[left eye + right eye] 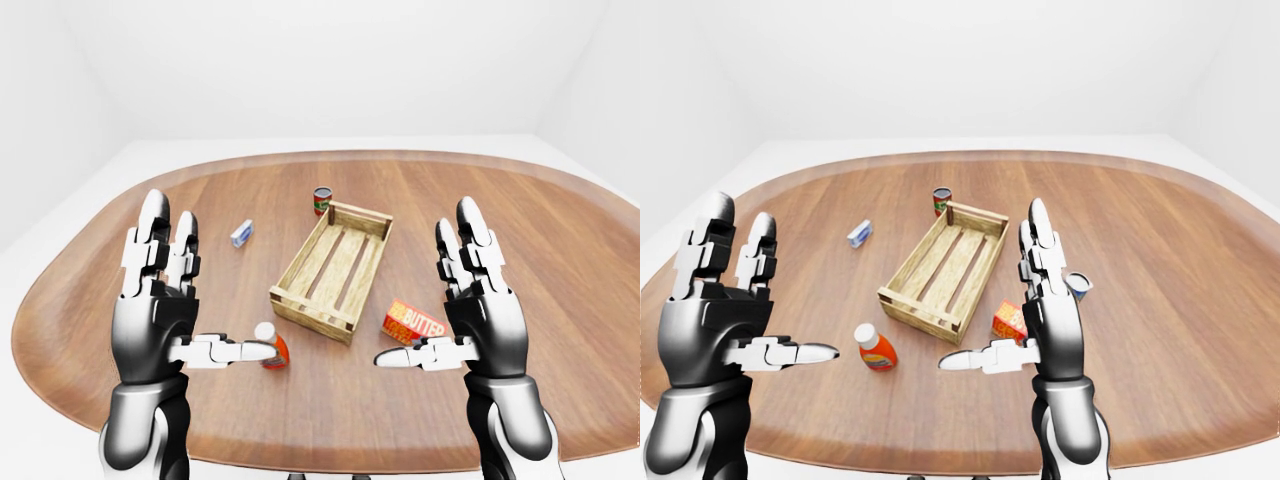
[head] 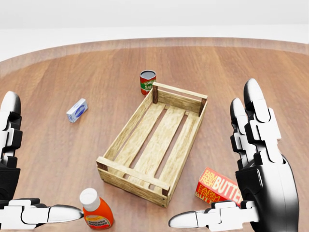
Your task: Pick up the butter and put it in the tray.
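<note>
The butter, an orange-red box with white lettering, lies on the wooden table just right of the near corner of the wooden slatted tray. The tray holds nothing. My right hand is raised open, palm inward, above and near the butter, and its thumb crosses below the box without touching it. My left hand is open too, held up at the left, apart from everything.
A ketchup bottle stands near the tray's lower left corner, by my left thumb. A red can sits at the tray's far end. A small blue-white box lies to the left, a blue can at the right.
</note>
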